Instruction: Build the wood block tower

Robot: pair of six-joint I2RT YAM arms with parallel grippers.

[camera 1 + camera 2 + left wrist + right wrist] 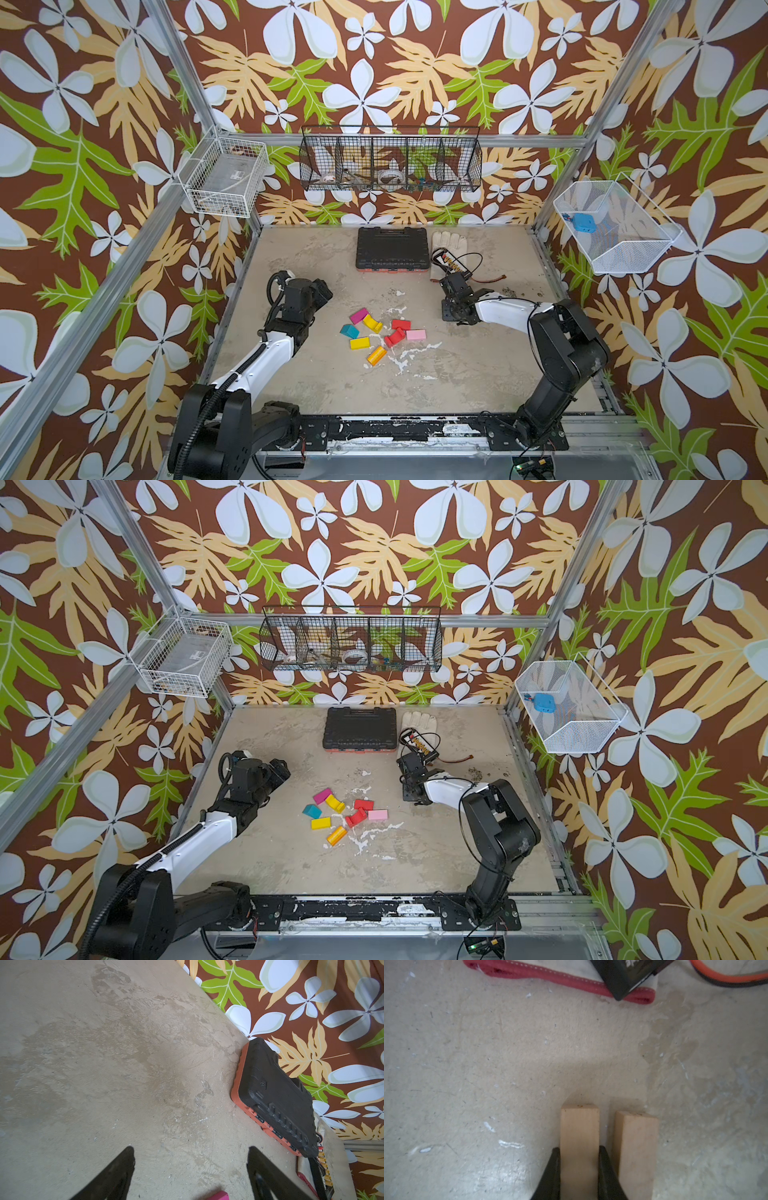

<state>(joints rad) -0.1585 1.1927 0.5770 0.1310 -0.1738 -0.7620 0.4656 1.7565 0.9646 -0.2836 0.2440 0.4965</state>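
the table (478, 374) is a beige, blotchy, concrete-looking top with white scuffs and scratches. it's boxed in by a metal frame (179, 62) and loud brown wallpaper (415, 62) with white flowers and green and tan leaves. baskets hang on the walls: a white wire basket (224, 176) on the left, a black wire basket (390, 160) at the back, a white mesh basket (615, 228) on the right. a black tool case (392, 249) and a pale glove (449, 243) sit along the back edge.

the painted blocks (382, 332) lie scattered mid-table, none stacked. the right claw (579, 1148) is clamped on a tan plank (579, 1124) near the glove, with a 2nd plank (635, 1147) just beside it. the left claw (190, 1148) is spread wide with nothing in it, left of the blocks.
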